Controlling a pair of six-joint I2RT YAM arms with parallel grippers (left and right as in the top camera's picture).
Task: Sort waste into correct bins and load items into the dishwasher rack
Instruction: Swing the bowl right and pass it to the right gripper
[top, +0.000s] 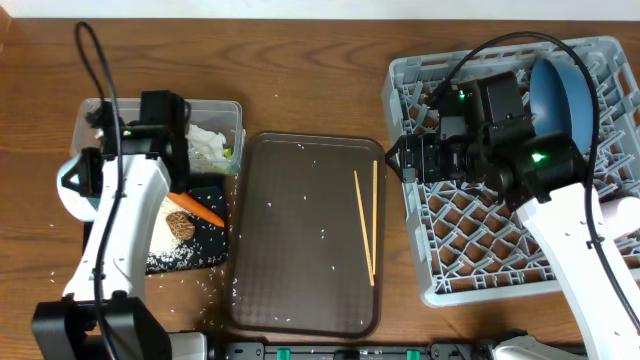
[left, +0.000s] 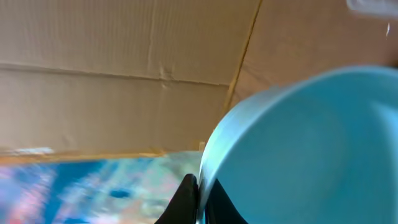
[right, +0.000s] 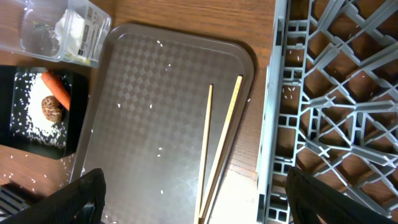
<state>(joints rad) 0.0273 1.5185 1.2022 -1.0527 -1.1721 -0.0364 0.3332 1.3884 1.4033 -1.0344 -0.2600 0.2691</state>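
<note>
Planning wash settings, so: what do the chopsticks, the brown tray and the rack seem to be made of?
Chopsticks: probably bare wood or bamboo, pale tan and matte. Brown tray: likely plastic, with a moulded diamond texture and a soft sheen. Rack: looks like moulded plastic, a light-grey, matte lattice.

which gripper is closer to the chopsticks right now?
Right. The right gripper hangs open over the rack, just beside the chopsticks on the brown tray; the left gripper is across the tray, over the clear box.
</note>
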